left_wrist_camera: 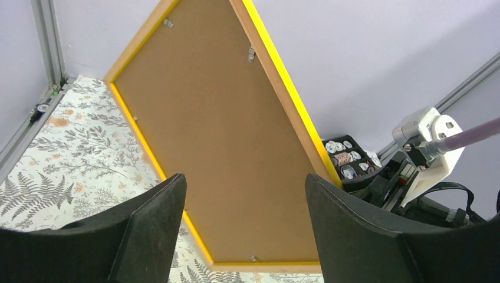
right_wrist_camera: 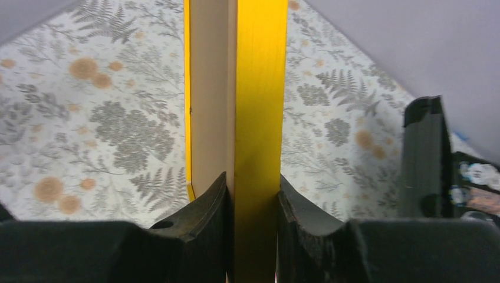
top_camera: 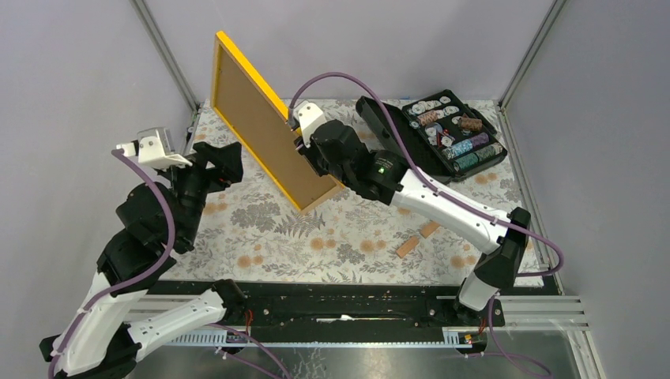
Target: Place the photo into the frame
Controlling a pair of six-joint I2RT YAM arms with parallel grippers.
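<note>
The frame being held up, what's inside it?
The frame shows only its brown backing board and small metal clips. Its front faces away from all cameras, so whether the photo is inside cannot be seen.

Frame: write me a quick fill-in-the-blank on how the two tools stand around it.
The frame turns its ____ board back toward the left tool.
The left tool's jaws stand ____.
The right tool is shut on the frame's ____ border.
Missing words: brown; open; yellow.
</note>
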